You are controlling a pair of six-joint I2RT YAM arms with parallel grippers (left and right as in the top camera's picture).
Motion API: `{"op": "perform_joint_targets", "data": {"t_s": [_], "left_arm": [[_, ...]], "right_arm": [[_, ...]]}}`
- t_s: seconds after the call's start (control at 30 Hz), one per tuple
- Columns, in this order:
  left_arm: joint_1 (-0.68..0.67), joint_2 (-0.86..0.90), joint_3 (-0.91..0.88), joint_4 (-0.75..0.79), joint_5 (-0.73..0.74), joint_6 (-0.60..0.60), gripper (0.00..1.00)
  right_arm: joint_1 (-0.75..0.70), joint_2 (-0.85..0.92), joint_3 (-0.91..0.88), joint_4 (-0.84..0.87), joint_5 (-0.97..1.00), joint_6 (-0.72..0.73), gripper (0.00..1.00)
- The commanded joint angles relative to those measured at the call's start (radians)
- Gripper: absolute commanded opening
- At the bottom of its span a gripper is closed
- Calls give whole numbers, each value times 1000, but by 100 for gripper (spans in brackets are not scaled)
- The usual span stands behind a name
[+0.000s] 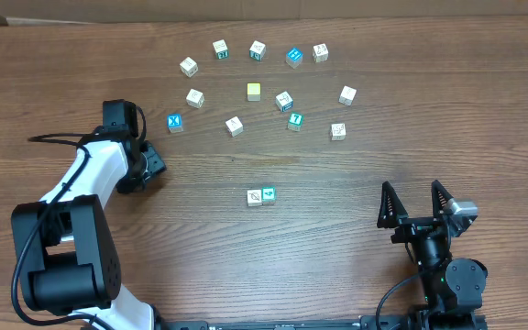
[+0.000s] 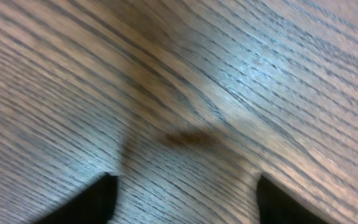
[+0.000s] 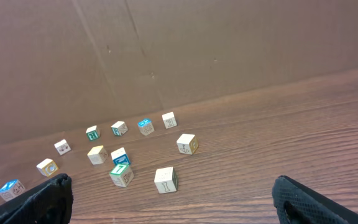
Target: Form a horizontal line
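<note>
Mid-table, a white-faced cube (image 1: pixel 255 197) and a teal-faced cube (image 1: pixel 268 194) touch side by side in a short horizontal line. A teal cube marked 7 (image 1: pixel 295 120) (image 3: pixel 120 173) lies loose among the scattered cubes farther back. My left gripper (image 1: pixel 151 166) (image 2: pixel 182 199) hangs low over bare wood left of the pair, open with nothing between its fingers. Near the front right, my right gripper (image 1: pixel 412 192) (image 3: pixel 173 202) stands wide open and empty, facing the scattered cubes.
Several letter cubes are scattered across the far half of the table, among them a blue X cube (image 1: pixel 175 122) just beyond my left gripper, a plain pale-yellow cube (image 1: pixel 254 92) and a white cube (image 3: pixel 166 179) nearest my right gripper. A cardboard wall (image 3: pixel 166 50) closes the far edge.
</note>
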Motion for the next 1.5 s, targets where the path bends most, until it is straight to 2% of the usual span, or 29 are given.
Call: {"op": "perform_joint_targets", "data": {"t_s": [0.0,0.03,1.0,1.17,1.47], "left_arm": [[5,11,-4,3,-11,4,90],[5,11,-4,0,-11,4,100],[4,11,-4,3,-11,4,99],[5,11,-4,3,-11,4,100],[5,11,-4,3,-11,4,100]], "right_arm": [[-3,-10,-10,5,-2,-1,100],[-3,-10,-10,5,-1,-1,100],[-3,-10,-10,5,-2,0,100],[-3,-10,-10,5,-2,56,100],[-3,-10,-8,8,-47,57,100]]}}
